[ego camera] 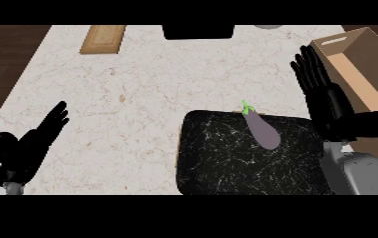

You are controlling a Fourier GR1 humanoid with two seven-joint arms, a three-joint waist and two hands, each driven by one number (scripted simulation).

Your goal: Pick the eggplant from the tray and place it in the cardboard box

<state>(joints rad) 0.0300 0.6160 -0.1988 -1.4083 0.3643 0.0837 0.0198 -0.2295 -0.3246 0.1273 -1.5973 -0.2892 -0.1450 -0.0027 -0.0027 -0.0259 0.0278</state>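
Right hand [322,89] raised between tray [221,167] and box [354,64], fingers straight and spread, gripping nothing, edge close against the box's near wall. Left hand [33,142] resting at lower left of the counter [148,82], fingers straight, empty. Eggplant [262,129] lying on the dark tray near its far edge, green stem pointing away. Box interior mostly out of view. Wooden board [103,38] at far edge.

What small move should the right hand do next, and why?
Probably the right hand should move left and down toward the eggplant. The eggplant lies untouched on the dark tray, while this open hand is beside the cardboard box, nearer to it than the left hand.
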